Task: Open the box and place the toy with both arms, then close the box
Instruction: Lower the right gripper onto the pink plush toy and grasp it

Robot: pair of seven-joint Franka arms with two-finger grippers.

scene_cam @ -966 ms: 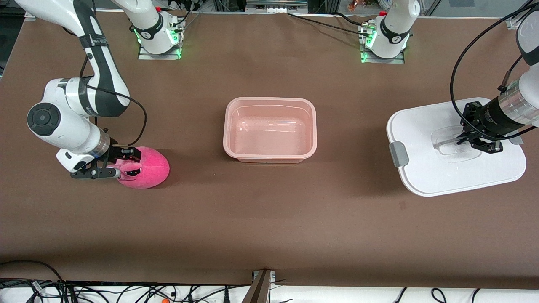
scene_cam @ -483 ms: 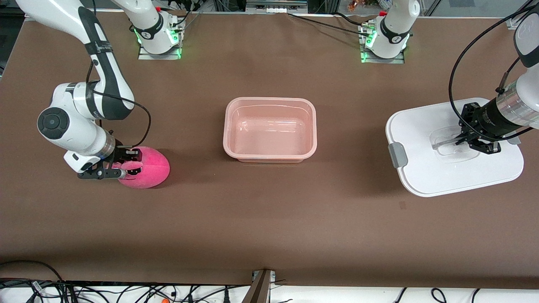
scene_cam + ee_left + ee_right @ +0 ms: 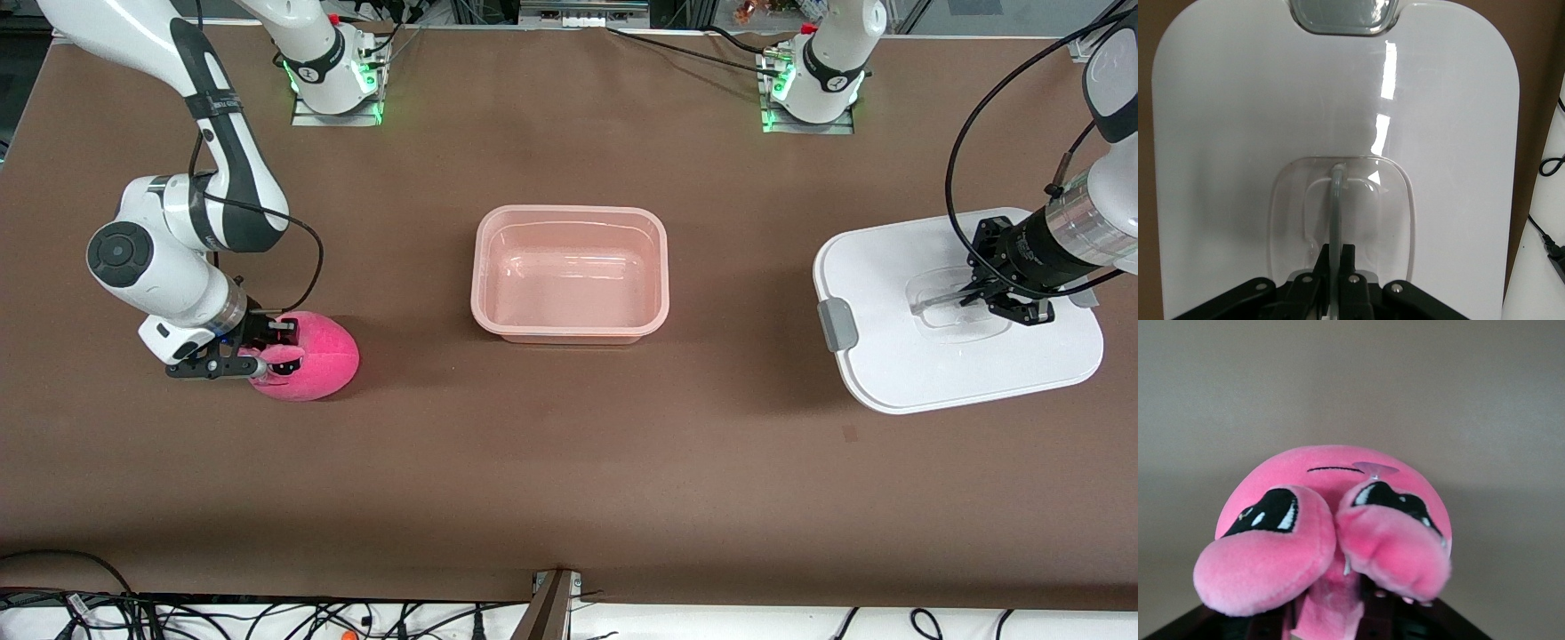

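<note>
Starting at the right arm's end of the bench point(image 3: 569, 462), my right pincer point(image 3: 269, 350) sits low at the face of the toy point(image 3: 316, 356), which rests on the bench at about nine o'clock from the box point(image 3: 569, 216) and well apart from it. In the right wrist view the plush point(image 3: 1338, 520) bulges into two lobes with a fold of pink fabric caught between the jaws, so I read the pincer as pinching the toy by that fold behind the lobes. That is a shallow hold on something soft. I want the squeeze fully settled, then a straight lift high enough to clear the box's rim, before I swing toward three o'clock. If the plush droops or slides, I set it down and take a deeper bite. The box stands open and empty mid-bench, so I aim for its middle and let go low. At three o'clock from the box is the lid point(image 3: 889, 373), one grey clip point(image 3: 838, 324) facing the box. My left pincer point(image 3: 965, 298) is pressed together on its clear handle point(image 3: 1337, 200). The lid hangs well above the bench. I judge the left arm should wait there, lid level and out of the toy's path, until the toy is in.
</note>
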